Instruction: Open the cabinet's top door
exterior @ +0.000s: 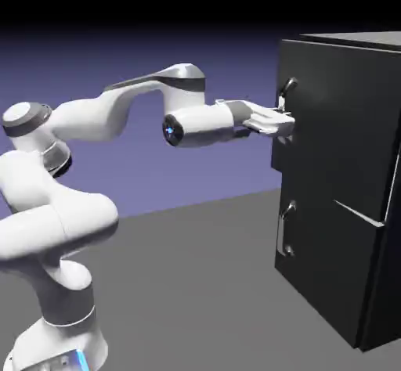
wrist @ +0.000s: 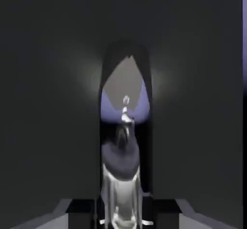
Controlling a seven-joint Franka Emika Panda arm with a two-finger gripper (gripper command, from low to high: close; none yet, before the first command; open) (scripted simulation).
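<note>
at the exterior frame's upper right, the gripper pinches the top door's bar handle, whose long axis stands upright between the jaws.

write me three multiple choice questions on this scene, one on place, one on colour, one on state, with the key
1. In the exterior view, where is the cabinet?
a) left of the arm
b) behind the arm's base
c) right of the arm

2. What colour are its doors?
a) black
b) white
c) red

3. How do the jaws stand?
a) wide open, away from everything
b) closed on the upper handle
c) closed on the lower handle

Key:
1 c: the arm reaches rightward to it.
2 a: both panels show black.
3 b: the bar sits between the fingertips.
</note>
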